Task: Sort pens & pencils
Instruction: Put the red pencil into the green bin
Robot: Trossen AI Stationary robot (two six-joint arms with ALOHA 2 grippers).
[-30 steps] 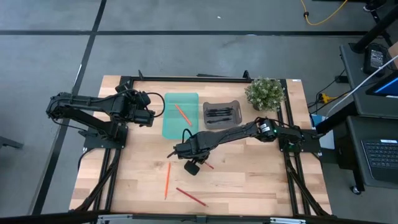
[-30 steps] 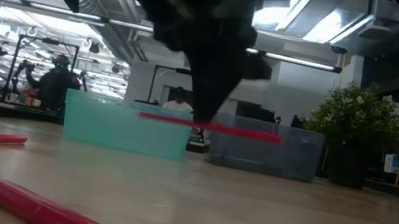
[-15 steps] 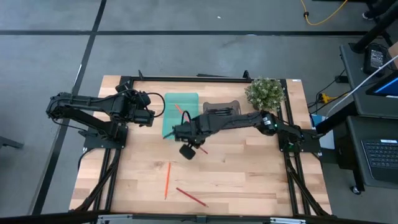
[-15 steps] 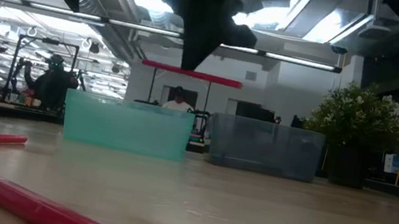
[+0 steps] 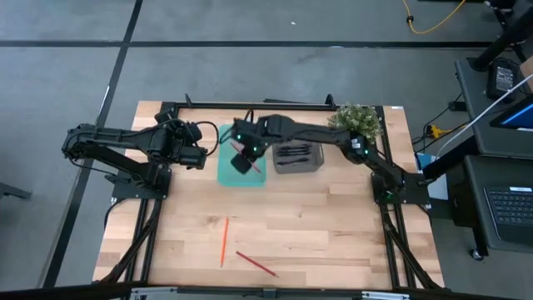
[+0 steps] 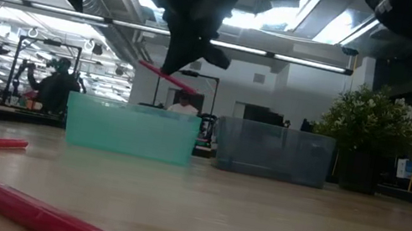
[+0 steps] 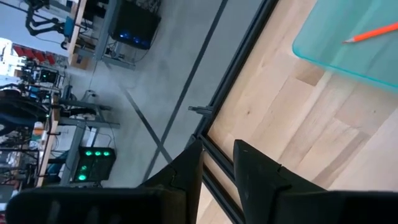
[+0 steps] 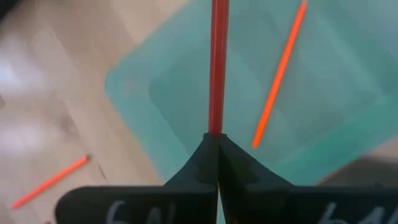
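Note:
My right gripper (image 5: 243,156) hangs over the teal tray (image 5: 226,172), shut on a red pencil (image 8: 216,62). This pencil also shows in the low view (image 6: 163,77), above the tray's wall (image 6: 131,130). An orange pencil (image 8: 280,74) lies flat in the teal tray. Black pens (image 5: 292,152) lie in the grey tray (image 5: 313,164) beside it. An orange pencil (image 5: 225,240) and a red pencil (image 5: 256,263) lie flat on the table near its near edge. My left gripper (image 5: 205,153) waits left of the teal tray, open by a narrow gap (image 7: 217,168). My right gripper pinches the red pencil (image 8: 216,124) between its two fingers (image 8: 239,162), near the pencil's middle (image 6: 169,75). The fingers come from above, pointing down. The pencil is lifted clear over the teal tray and sits tilted, one end lower than the other.
A potted plant (image 5: 354,123) stands at the far right corner, beside the grey tray. The wooden table (image 5: 316,225) has room between the trays and the two loose pencils. A black frame rail (image 5: 250,105) runs along the far edge.
My right gripper has risen from the middle of the table and travelled toward the far edge, ending over the teal tray, still shut on the red pencil. The pencil, level a second ago, now sits tilted in the hold.

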